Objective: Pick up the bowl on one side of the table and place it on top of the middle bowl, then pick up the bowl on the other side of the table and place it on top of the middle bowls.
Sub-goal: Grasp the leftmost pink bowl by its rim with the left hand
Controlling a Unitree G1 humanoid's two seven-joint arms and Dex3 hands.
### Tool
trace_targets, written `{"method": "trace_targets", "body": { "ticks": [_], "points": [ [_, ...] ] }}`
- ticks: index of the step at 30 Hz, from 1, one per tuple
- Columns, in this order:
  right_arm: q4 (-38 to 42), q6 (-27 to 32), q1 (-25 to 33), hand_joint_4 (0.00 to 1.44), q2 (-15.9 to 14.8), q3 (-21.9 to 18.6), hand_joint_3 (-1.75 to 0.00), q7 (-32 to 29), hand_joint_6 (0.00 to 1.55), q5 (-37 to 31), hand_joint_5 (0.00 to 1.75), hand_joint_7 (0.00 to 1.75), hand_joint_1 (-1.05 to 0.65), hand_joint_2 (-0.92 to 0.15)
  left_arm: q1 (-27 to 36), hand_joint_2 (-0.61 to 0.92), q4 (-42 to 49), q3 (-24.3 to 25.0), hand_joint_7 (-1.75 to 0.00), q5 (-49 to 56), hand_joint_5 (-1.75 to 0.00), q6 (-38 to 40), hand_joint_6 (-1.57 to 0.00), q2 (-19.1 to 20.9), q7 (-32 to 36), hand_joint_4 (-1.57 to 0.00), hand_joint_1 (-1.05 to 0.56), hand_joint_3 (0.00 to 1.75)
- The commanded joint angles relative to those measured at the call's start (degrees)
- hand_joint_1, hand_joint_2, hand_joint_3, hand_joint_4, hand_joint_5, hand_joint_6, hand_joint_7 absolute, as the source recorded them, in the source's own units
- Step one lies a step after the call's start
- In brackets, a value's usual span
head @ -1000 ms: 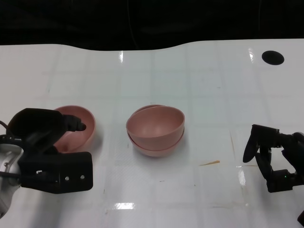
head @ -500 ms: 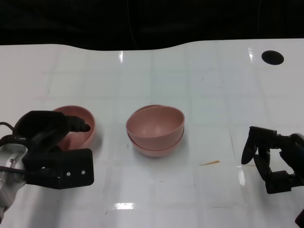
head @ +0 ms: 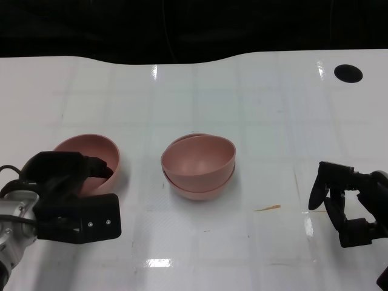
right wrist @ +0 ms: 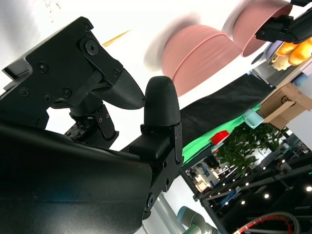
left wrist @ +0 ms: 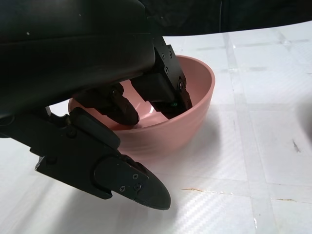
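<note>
A pink bowl (head: 97, 151) sits on the white table (head: 254, 121) at the left. My left hand (head: 70, 188) is at its near side, fingers (left wrist: 165, 92) reaching over the rim into the bowl (left wrist: 195, 112). The thumb (left wrist: 122, 178) lies outside the wall, with a small gap showing. At the middle stands a stack of two pink bowls (head: 198, 163), the upper one slightly tilted. My right hand (head: 347, 203) hovers at the lower right, fingers close together and empty. The right wrist view shows its fingers (right wrist: 158, 105) and the stack (right wrist: 200, 53) beyond.
A black round hole (head: 348, 73) lies in the table at the far right. A thin orange sliver (head: 267, 208) lies between the stack and my right hand. Beyond the table's far edge all is dark.
My left hand has dropped lower and nearer to me, its fingers dipping deeper into the left bowl, so more of the bowl's rim shows. The bowls and right hand have barely moved.
</note>
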Motion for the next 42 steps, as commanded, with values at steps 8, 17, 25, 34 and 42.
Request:
{"method": "trace_targets", "body": {
  "ticks": [8,17,25,34,42],
  "points": [
    [0.2,-0.7,-0.1,0.90,-0.6,-0.2,-1.49,-0.8,0.69,0.1,1.75,1.66,-0.03,-0.43,-1.6,0.76,4.1,-1.1,-0.01,-1.0,-0.01,-1.2,-0.82,-0.3,1.9,-0.82,-0.58,0.01],
    [-0.2,-0.5,-0.1,0.89,-0.7,-0.1,-1.48,-0.6,0.69,0.0,1.75,1.66,-0.03,-0.43,-1.6,0.82,5.4,-1.2,-0.02,-1.6,-0.03,-3.8,-0.88,-0.5,4.7,-0.88,-0.21,0.02],
    [-0.3,-0.4,0.0,0.89,-0.6,-0.2,-1.49,-0.8,0.69,-0.1,1.75,1.67,-0.02,-0.42,-2.0,0.91,6.9,-0.9,-0.12,-3.6,-0.18,-6.6,-1.19,-1.1,6.2,-1.27,0.19,0.02],
    [-0.3,-0.5,0.0,0.89,-0.6,-0.1,-1.49,-1.4,0.69,-0.5,1.75,1.66,-0.03,-0.43,-2.2,0.92,7.8,-2.3,-0.19,-2.4,-1.29,-6.7,-1.44,-1.1,10.2,-0.99,0.31,0.03],
    [-0.5,-0.4,0.3,0.89,-0.9,-0.1,-1.49,-1.1,0.69,-0.3,1.75,1.66,-0.03,-0.43,-1.4,0.86,7.1,-2.4,-1.34,-2.5,-1.74,-5.9,-0.82,-1.5,13.4,-0.74,0.32,0.01]
  ]
}}
